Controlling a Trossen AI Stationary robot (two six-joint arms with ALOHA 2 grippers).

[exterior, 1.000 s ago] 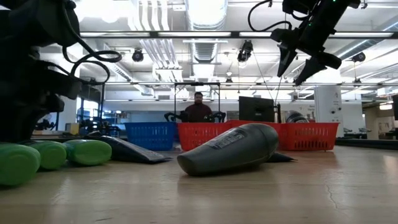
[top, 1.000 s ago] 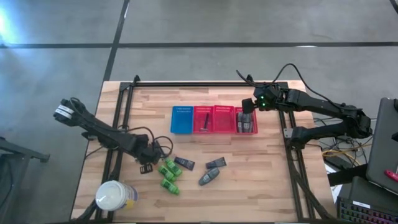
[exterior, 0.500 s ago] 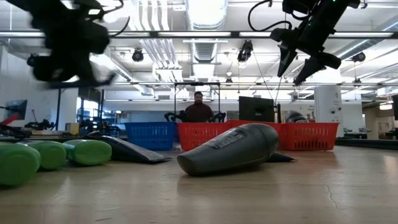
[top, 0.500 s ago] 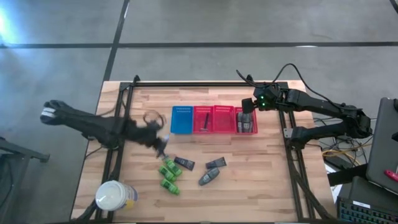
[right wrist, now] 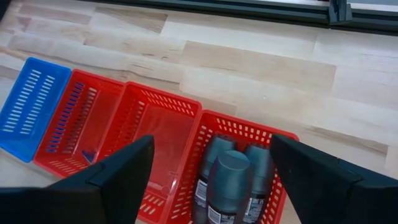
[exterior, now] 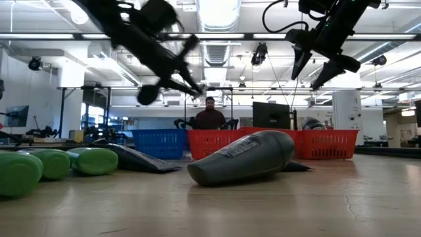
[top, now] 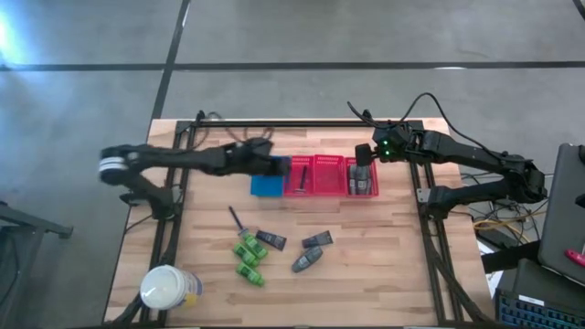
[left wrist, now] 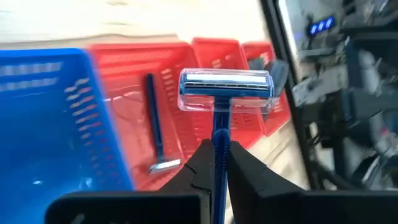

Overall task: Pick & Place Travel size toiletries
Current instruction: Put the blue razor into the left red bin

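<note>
Razor (left wrist: 224, 93) held in the left end effector (left wrist: 214, 163) stands out along the line of the fingers, its clear-capped head at the far end and set crosswise, its blue handle pinched between the two dark fingers (left wrist: 245, 168). It hangs over the blue basket (top: 267, 175) and the neighbouring red basket (top: 299, 175) at the back of the bench (top: 384, 265); from above the left arm is smeared, so the razor itself cannot be made out there.

A second razor (left wrist: 155, 127) lies in that first red basket with its long axis running along the basket's length, head at the end nearer the bench's front. The middle red basket (top: 329, 175) comes next, then the last red basket (right wrist: 242, 168), which holds grey oval containers (right wrist: 227, 180) standing close together; how many is hard to tell.

The right end effector (right wrist: 211, 168) hangs above that last basket with its fingers spread wide and nothing between them.

On the front half of the bench lie three green bottles (top: 247, 258) in a cluster, touching or nearly so, a thin dark razor (top: 236, 219) angled just behind them, two small dark tubes (top: 271, 240) (top: 317, 240), and one grey oval container on its side (top: 307, 260). At bench level this container fills the middle and hides part of the baskets behind it. A large white jar (top: 169, 288) stands at the front left corner. A person (exterior: 209, 114) sits far back in the room.
</note>
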